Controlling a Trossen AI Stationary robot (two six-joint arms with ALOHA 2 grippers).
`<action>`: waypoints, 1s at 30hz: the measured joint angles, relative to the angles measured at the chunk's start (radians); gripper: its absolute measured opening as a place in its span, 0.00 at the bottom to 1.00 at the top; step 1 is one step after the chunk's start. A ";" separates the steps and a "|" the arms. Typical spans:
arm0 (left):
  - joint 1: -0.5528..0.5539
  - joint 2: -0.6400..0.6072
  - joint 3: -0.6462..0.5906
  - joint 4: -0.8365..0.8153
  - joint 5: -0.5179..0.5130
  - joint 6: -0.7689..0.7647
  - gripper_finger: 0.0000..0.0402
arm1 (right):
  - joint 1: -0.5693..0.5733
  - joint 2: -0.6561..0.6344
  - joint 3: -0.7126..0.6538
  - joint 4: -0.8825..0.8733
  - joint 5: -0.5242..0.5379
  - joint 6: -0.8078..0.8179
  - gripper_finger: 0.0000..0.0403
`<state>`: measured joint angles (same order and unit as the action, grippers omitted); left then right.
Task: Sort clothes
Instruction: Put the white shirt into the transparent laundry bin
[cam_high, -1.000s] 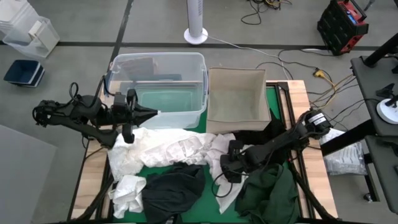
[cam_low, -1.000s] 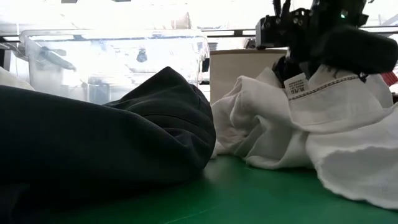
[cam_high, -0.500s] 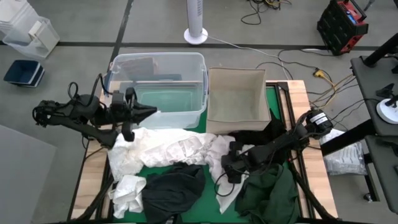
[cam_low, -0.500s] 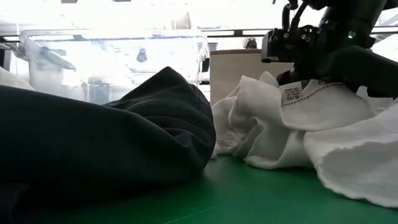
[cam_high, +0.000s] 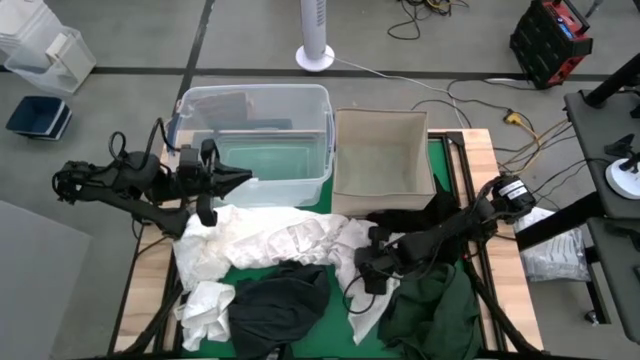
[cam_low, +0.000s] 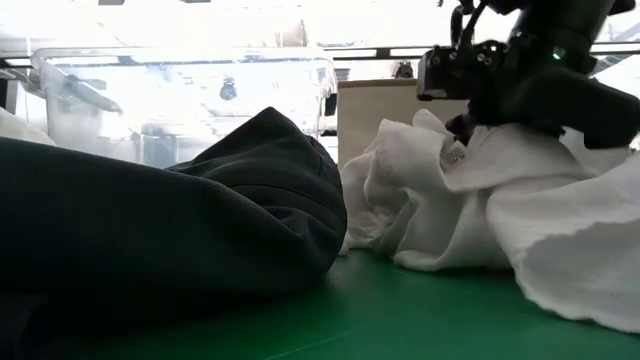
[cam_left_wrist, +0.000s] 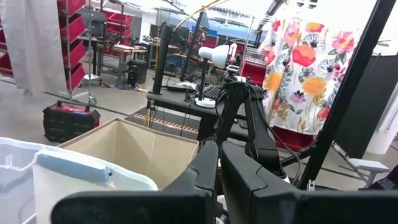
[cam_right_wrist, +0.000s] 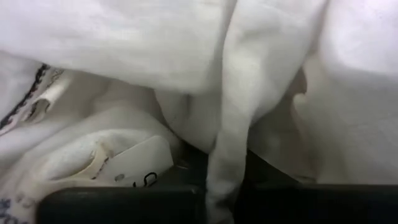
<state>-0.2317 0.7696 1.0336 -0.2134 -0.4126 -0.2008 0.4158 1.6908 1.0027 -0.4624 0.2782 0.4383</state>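
right tool (cam_high: 363, 265) clamped on white garment (cam_high: 300, 240) mid-table; left tool (cam_high: 247, 180) closed, empty, beside clear bin (cam_high: 255, 140).

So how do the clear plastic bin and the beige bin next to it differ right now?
The clear plastic bin has see-through walls with a pale blue rim; the beige bin is opaque with fabric-like sides. The clear one is wider and sits on the left arm's side, where the left gripper hovers beside it; the beige one sits nearer the right arm. Both are open-topped, side by side at the table's far edge, with no clothes visible inside.
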 joint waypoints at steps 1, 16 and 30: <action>0.000 0.000 0.000 0.004 0.000 0.001 0.00 | -0.001 -0.009 0.010 -0.009 -0.004 0.000 0.05; 0.000 -0.035 0.000 0.088 -0.001 0.035 0.00 | -0.002 -0.196 0.192 -0.173 0.003 0.009 0.05; 0.000 -0.072 0.000 0.121 -0.001 0.035 0.00 | -0.027 -0.443 0.291 -0.020 0.037 -0.051 0.05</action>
<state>-0.2317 0.6975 1.0336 -0.0926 -0.4133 -0.1658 0.3889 1.2479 1.2933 -0.4829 0.3155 0.3876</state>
